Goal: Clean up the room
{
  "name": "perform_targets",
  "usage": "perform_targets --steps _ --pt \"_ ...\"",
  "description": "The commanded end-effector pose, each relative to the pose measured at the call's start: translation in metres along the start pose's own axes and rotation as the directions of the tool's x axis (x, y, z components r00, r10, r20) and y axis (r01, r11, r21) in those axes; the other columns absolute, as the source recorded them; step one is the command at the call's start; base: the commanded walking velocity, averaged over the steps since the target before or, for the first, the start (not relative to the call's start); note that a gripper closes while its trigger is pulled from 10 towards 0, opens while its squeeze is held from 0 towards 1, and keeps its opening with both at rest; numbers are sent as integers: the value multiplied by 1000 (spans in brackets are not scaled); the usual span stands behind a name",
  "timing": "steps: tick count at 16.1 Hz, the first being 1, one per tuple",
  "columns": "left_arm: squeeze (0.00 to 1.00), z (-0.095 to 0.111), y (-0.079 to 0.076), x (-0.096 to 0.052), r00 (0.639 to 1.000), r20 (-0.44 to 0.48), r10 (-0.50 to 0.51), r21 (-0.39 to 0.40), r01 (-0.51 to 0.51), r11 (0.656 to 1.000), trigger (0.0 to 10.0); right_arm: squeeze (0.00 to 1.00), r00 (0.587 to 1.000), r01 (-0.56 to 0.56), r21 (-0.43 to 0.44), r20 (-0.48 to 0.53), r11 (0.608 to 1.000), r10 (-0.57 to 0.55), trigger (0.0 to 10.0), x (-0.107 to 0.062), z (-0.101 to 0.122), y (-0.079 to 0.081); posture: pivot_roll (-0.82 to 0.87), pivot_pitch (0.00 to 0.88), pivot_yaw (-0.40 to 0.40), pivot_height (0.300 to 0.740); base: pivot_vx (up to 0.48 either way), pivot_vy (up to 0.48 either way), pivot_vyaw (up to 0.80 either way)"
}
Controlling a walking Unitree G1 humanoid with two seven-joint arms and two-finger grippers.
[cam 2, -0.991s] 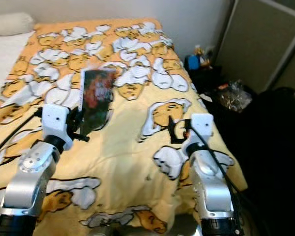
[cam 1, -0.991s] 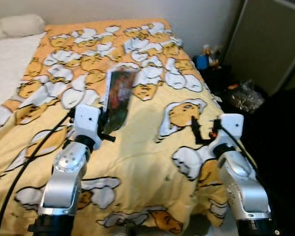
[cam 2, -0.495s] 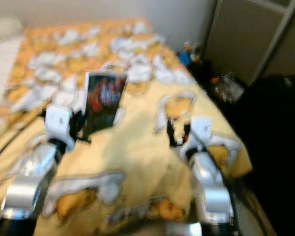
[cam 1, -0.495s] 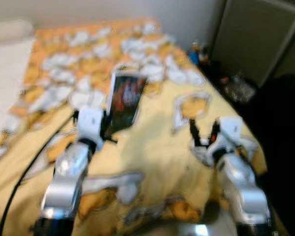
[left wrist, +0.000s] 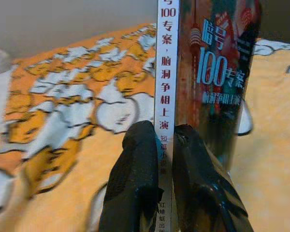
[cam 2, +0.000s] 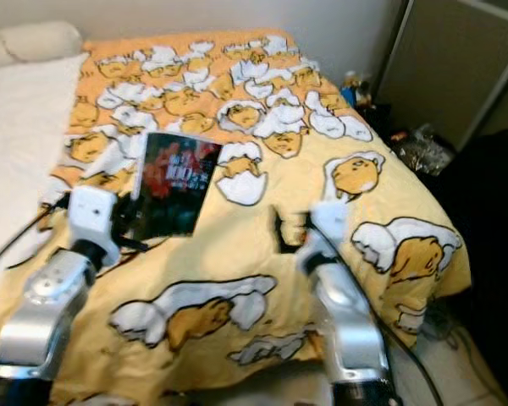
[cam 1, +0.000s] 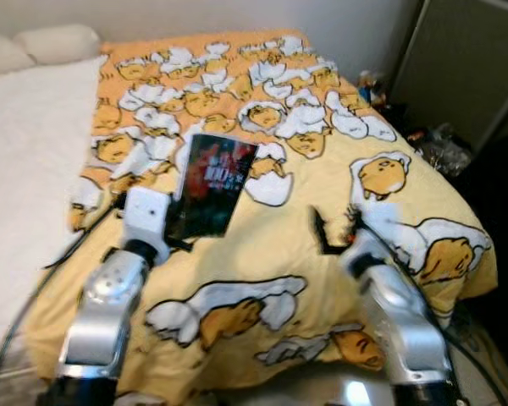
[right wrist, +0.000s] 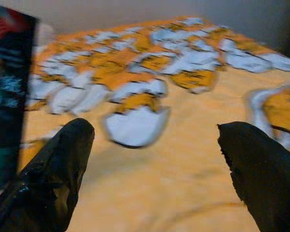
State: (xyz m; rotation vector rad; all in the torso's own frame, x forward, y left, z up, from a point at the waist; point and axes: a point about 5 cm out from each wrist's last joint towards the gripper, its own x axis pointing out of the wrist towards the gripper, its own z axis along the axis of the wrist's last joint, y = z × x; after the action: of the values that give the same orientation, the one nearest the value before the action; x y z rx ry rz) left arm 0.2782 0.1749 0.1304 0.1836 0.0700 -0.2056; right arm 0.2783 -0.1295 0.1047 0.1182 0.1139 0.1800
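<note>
A: Where is the dark paperback book with the white spine (cam 1: 210,185)?

B: Off the bed and upright, above the yellow quilt printed with egg characters (cam 1: 262,245). The left end effector (left wrist: 165,145) has both black fingers pinched on its lower spine edge, one on each side.

A: And the right end effector (right wrist: 152,159)?

B: Spread wide with nothing between its fingers, hovering over the quilt near the bed's foot, well apart from the book.

A: How far along is the tidying?

B: I'd judge only the pickup done. The book has no resting place yet. Beyond the bed's far corner, small clutter on the floor (cam 2: 423,148), including a crinkled clear bag, looks untouched. So most of the work is probably left.
</note>
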Motion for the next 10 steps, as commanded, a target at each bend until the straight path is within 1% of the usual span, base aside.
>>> perform_targets --steps 1,10 --pt "0 13 -4 3 998 58 -10 7 10 1000 10000 0 999 32 0 14 999 -32 10000 -2 3 -10 -3 0 42 740 0 379 0" --pt "0 13 -4 4 998 57 -5 11 5 1000 10000 0 1000 22 -3 14 1000 -22 10000 1 4 -9 1 0 40 740 0 380 0"
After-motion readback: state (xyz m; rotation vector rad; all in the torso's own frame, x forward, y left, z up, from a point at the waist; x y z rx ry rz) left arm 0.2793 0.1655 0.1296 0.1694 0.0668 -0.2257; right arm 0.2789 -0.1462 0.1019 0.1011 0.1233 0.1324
